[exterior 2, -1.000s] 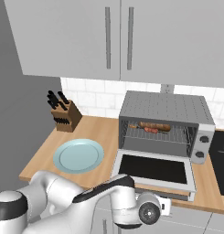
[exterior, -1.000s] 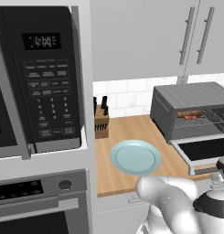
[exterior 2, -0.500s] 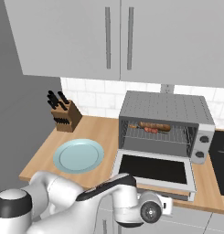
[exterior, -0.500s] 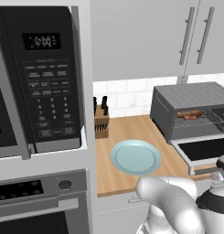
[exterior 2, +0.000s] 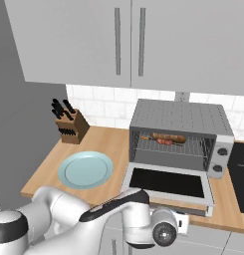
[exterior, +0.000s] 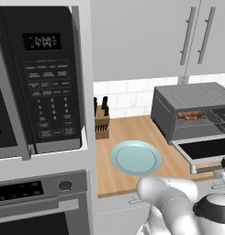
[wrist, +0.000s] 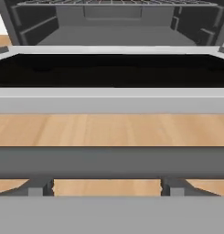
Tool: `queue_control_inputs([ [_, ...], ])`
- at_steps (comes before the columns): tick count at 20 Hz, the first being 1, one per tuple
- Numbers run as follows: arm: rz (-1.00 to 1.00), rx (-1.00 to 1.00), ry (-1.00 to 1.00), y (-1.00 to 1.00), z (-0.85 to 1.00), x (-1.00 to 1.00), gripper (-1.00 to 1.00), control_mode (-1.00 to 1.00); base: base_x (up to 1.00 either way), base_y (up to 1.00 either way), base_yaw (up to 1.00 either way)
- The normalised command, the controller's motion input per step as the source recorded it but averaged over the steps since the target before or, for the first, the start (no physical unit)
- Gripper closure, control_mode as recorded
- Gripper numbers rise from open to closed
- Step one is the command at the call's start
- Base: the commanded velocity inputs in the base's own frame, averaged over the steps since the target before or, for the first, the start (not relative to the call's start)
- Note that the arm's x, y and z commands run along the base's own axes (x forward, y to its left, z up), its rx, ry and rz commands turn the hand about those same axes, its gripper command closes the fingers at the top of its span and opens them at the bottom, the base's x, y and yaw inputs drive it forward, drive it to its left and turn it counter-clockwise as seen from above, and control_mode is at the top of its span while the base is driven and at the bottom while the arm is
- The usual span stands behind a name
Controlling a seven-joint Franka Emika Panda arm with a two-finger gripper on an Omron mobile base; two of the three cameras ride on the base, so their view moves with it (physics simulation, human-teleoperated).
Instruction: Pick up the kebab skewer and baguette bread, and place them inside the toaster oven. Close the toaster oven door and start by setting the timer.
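Inside toaster oven [exterior 2: 179, 121]: kebab skewer [exterior 2: 165, 142], baguette bread [exterior 2: 168, 136] on rack. Toaster oven door [exterior 2: 169, 184] open flat; pincer state: cannot tell.

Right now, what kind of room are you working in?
A rendered home kitchen: a toaster oven sits on a wooden counter, beside a knife block, with a microwave above a built-in oven.

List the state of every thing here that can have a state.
toaster oven door: open, folded down flat
toaster oven: holds food on its rack
kebab skewer: on the rack
baguette bread: on the rack
plate: empty
microwave: shut, display lit
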Motion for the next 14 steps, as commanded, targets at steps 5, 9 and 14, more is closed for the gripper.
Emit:
queue_control_inputs([
  [5, -0.01, 0.0, -0.05, 0.01, 0.35, 0.09, -1.0, -1.0, 0.0, 0.0, 0.0],
  [9, 0.0, 0.0, 0.0, 0.01, 0.06, 0.09, -1.0, -1.0, 0.0, 0.0, 0.0],
  [14, 0.0, 0.0, 0.05, 0.0, -0.02, -0.25, -1.0, -1.0, 0.0, 0.0, 0.0],
])
